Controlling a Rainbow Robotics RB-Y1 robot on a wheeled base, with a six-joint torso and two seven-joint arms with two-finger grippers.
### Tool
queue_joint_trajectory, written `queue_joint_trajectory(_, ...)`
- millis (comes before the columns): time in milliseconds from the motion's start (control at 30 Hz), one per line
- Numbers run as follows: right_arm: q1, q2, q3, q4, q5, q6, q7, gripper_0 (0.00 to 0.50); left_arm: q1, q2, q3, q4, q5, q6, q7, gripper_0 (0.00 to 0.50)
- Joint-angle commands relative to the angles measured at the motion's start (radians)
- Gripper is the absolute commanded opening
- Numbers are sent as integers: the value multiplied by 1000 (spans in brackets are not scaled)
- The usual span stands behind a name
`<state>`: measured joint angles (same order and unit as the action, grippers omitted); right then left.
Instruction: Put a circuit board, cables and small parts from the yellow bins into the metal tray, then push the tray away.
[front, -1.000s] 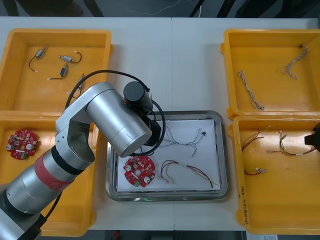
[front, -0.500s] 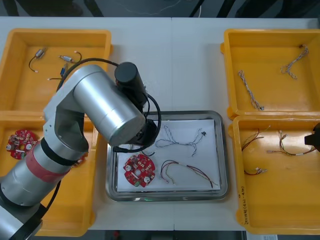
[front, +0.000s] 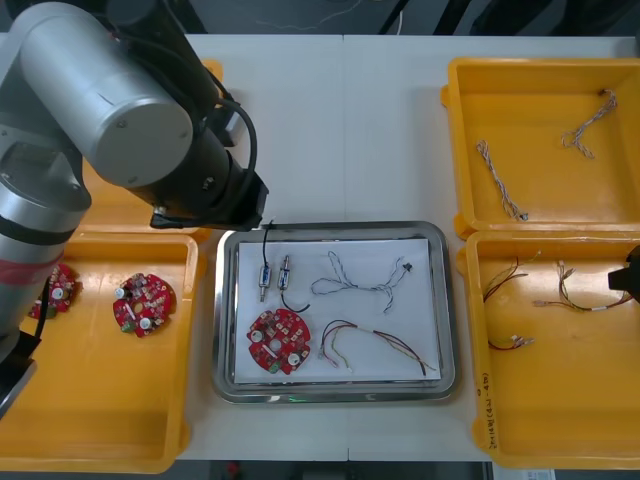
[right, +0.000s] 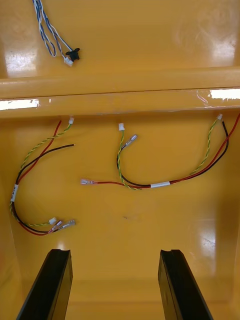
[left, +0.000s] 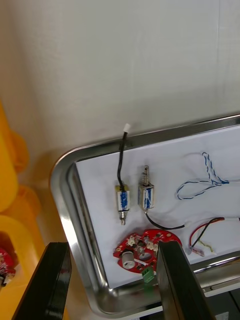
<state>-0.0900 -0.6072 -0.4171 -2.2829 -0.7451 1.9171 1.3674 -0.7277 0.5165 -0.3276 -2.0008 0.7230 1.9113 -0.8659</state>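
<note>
My left fingers are open with nothing between them. They hang above the far left corner of the metal tray and do not touch it. My right fingers are open too, waiting over the near yellow bin on my right side, where some red and yellow wires lie. I think the filling part is done. Inside the tray I see a round red circuit board, two small metal parts side by side just beyond it, a blue and white cable and a red and yellow cable. So the job now looks like the push. To do it well, I should bring my left fingers round to the near rim of the tray, the side closest to me. I should set them low against the metal, not on top of the things inside. I should push near the middle of that rim, so the tray slides straight and does not spin. I should go slow, because the things are loose and could slide about. One black wire from a small part reaches up onto the far rim, so I must not catch it. The tabletop beyond the tray is bare, so there is room to slide. The bins sit close on both sides, so I must keep the tray straight between them.
</note>
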Motion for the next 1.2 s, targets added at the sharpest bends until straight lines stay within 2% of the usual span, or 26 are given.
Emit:
queue_joint_trajectory(33,-10,-60,-22,-32,-28,3,-45,500,-44,96,56,-36,62,9,47,500)
queue_joint_trajectory(300,-30,-120,-14,-32,-149,3,-64,500,-44,235,85,-36,145,9,28,500)
queue_joint_trajectory(533,-68,-183,34,-56,-244,3,-77,500,-41,336,191,20,256,9,19,500)
queue_joint_trajectory(767,-126,-206,143,-109,-254,3,-91,500,-22,356,312,70,240,9,-42,500)
queue_joint_trajectory(933,-183,-215,224,-125,-280,3,-94,500,42,372,389,70,217,9,-116,500)
queue_joint_trajectory(1033,-255,-218,307,-125,-341,3,-94,500,100,384,440,66,214,9,-176,500)
queue_joint_trajectory(1200,-335,-218,417,-141,-358,3,-83,500,166,387,478,37,199,9,-209,500)
